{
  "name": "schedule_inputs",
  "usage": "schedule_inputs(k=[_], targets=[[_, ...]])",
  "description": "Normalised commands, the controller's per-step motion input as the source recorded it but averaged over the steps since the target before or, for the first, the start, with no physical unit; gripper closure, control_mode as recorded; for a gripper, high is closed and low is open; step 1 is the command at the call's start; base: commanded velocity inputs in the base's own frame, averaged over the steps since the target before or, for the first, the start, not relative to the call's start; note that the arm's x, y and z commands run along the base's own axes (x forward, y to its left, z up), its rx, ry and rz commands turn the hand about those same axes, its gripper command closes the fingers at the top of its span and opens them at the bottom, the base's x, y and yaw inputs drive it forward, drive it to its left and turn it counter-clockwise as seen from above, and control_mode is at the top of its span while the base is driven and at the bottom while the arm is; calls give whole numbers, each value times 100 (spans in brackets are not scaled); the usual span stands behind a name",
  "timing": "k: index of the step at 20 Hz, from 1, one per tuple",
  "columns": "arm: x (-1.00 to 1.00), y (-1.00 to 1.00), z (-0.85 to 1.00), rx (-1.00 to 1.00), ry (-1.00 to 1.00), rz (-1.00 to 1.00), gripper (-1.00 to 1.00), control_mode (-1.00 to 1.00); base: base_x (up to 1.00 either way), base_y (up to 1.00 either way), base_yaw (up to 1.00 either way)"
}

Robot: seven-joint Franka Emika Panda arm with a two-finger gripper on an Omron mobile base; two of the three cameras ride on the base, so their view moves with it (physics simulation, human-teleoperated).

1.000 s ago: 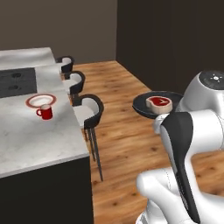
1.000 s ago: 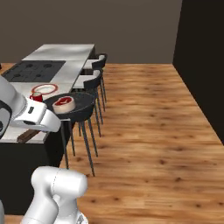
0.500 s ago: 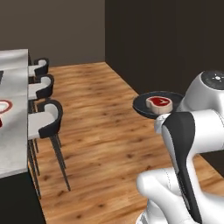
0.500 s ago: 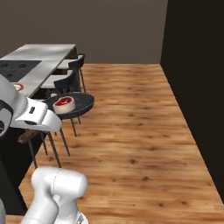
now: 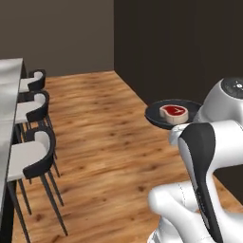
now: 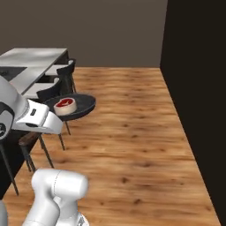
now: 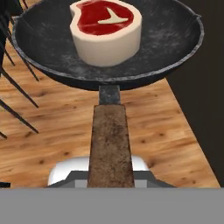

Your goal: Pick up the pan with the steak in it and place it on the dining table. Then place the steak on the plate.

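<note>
A: Entry, legible markings: any text, labels, brands, numbers or signs?
B: None legible. The pan (image 7: 109, 48), the steak (image 7: 106, 30) and the chairs (image 5: 33, 156) carry no readable writing.

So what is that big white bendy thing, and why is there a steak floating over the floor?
The white thing is a robot arm on a base with wheels, in a pretend computer kitchen. Two pictures come from cameras riding behind the arm, one on each side. The third comes from a camera on its hand. The steak isn't floating: it lies in a black pan, and the arm's pincer is shut on the pan's wooden handle, holding it up over the wooden floor. Beside it are black chairs pushed up to a long table.
</note>
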Motion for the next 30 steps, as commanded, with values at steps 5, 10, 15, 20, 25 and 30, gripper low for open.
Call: schedule_inputs(k=[5, 10, 15, 20, 25, 30], targets=[[0, 0, 0, 0, 0, 0, 100, 100, 100, 0, 0], [0, 0, 0, 0, 0, 0, 100, 100, 100, 0, 0], [0, 0, 0, 0, 0, 0, 100, 100, 76, -2, 7], [0, 0, 0, 0, 0, 0, 100, 100, -12, 0, 46], [0, 0, 0, 0, 0, 0, 100, 100, -4, 0, 50], [0, 0, 0, 0, 0, 0, 100, 100, 0, 0, 50]])
